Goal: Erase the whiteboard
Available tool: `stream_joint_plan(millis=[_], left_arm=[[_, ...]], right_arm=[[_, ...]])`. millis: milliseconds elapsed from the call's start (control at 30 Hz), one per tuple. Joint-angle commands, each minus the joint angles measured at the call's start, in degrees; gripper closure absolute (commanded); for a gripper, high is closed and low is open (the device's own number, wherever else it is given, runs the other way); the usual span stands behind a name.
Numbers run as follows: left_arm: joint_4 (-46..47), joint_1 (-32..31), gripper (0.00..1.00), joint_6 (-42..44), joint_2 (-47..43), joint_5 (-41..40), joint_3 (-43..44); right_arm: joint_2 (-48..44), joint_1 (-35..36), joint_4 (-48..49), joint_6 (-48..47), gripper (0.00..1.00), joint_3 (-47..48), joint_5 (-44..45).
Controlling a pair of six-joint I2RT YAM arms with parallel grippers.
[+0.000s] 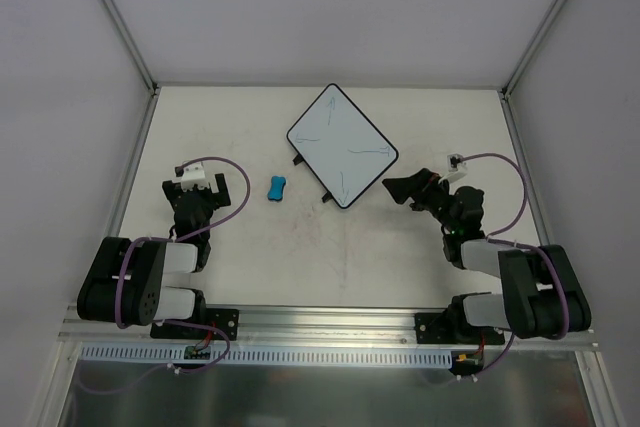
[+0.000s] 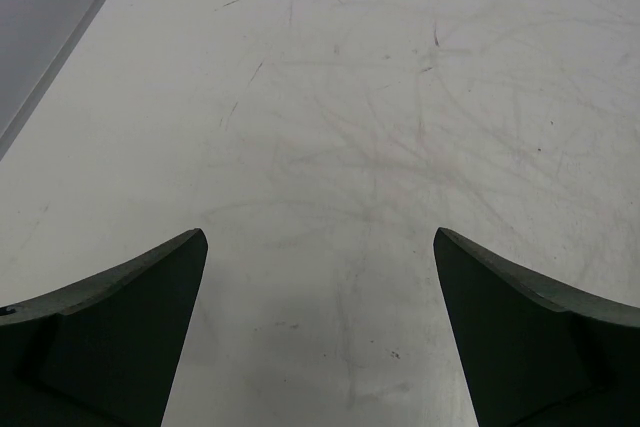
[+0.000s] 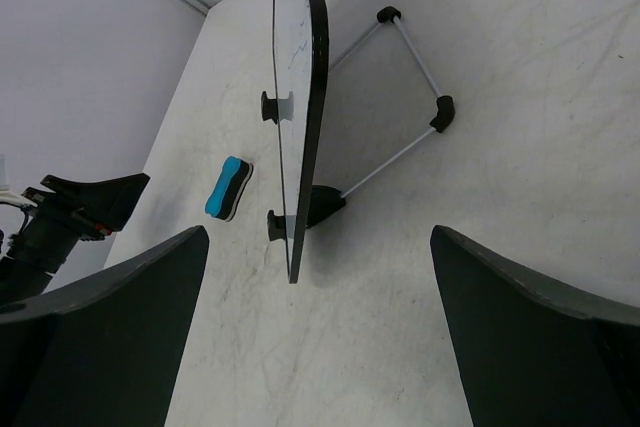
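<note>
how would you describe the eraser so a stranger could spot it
On the white table, find the whiteboard standing near the far middle. Just to its left lies the eraser, apart from it. It is the only bright blue thing there, a small block.

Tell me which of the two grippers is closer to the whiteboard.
The right gripper: it sits just off the whiteboard's right corner. The left gripper is farther away, with the blue eraser lying between it and the board.

A blue eraser (image 1: 277, 188) lies on the scuffed, perhaps stained table (image 1: 350, 257).
</note>
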Motion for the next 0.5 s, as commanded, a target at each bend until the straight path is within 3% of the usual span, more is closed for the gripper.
stream_joint_plan(millis=[0,133,300,467], left_arm=[[1.9,0.3,0.01,-0.7,-0.6,1.1,1.0],[1.9,0.3,0.01,-0.7,-0.6,1.1,0.9],[1.4,0.2,0.01,-0.6,-1.3,1.2,1.0],[-10.1,0.2,0.01,-0.6,-6.2,2.1,5.1]], right_arm=[[2.6,0.8,13.0,2.3,0.01,0.4,-1.4],[6.7,2.4,14.4,2.1,0.01,2.5,-0.7],[12.4,3.6,17.2,2.5,0.14,5.9,-1.5],[18.4,3.9,22.7,4.6,0.21,7.8,-2.2]])
